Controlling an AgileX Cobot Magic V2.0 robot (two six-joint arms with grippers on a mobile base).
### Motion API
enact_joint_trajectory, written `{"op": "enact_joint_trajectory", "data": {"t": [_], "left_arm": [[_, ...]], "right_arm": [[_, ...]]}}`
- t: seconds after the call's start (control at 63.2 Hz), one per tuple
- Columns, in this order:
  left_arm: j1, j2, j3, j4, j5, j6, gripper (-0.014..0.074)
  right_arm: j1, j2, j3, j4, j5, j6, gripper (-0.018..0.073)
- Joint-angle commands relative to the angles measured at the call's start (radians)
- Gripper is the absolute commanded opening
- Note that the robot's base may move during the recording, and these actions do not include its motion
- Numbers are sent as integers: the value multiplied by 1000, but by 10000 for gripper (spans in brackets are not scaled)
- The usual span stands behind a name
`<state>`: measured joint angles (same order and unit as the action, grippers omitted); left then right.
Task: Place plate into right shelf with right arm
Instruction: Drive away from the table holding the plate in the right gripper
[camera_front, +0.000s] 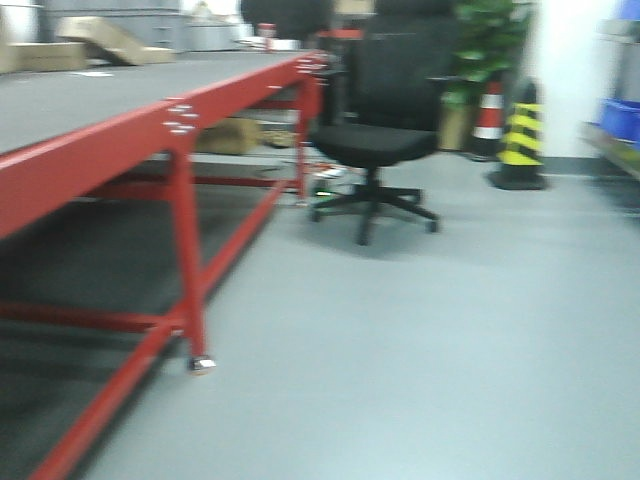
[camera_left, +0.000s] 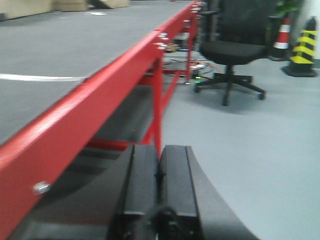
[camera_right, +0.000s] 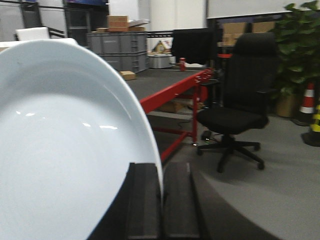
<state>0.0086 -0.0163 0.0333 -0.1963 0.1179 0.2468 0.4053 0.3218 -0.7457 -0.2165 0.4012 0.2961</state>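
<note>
A large white plate (camera_right: 65, 145) fills the left half of the right wrist view. My right gripper (camera_right: 161, 172) is shut on its rim, the thin edge pinched between the two black fingers. My left gripper (camera_left: 160, 155) is shut and empty, held beside the red table frame (camera_left: 90, 105). No shelf for the plate shows plainly; only a shelf edge with blue bins (camera_front: 620, 120) shows at the far right of the front view. Neither gripper shows in the front view.
A long red-framed table with a grey top (camera_front: 90, 95) runs along the left. A black office chair (camera_front: 385, 120) stands ahead, with striped cones (camera_front: 520, 140) and a potted plant (camera_front: 490, 40) behind it. Grey crates (camera_right: 117, 50) stand at the back.
</note>
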Motion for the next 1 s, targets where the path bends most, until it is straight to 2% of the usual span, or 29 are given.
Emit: {"op": "enact_joint_trajectory", "data": {"t": [0.0,0.981], "left_arm": [[-2,-11,8,-4,-85,-2,-47],[-2,-11,8,-4,-85,-2,-47]], "right_arm": [[-5,11,-30,-15,-98,-6,54],[-6,11,-30,-15,-98,-6,54]]}}
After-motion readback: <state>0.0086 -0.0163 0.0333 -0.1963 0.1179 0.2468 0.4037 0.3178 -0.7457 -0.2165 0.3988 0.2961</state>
